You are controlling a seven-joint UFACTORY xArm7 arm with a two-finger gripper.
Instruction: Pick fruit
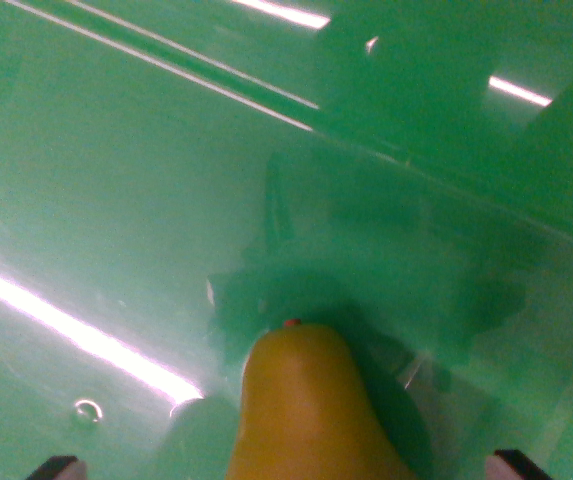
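A yellow pear [306, 410] lies on the glossy green surface at the bottom middle of the wrist view, its narrow end with a small reddish tip pointing up the picture. My gripper [288, 466] is right over it. Only the two dark fingertips show, one at the bottom left corner [56, 466] and one at the bottom right [521, 463]. They stand far apart with the pear between them, and neither touches it. The gripper is open. The pear's lower part is cut off by the frame edge.
The green surface [116, 200] reflects bright strip lights. A seam or edge [216, 85] runs diagonally across the top. A small round dimple glints at the lower left. The arm's dark shadow [386, 250] falls around the pear.
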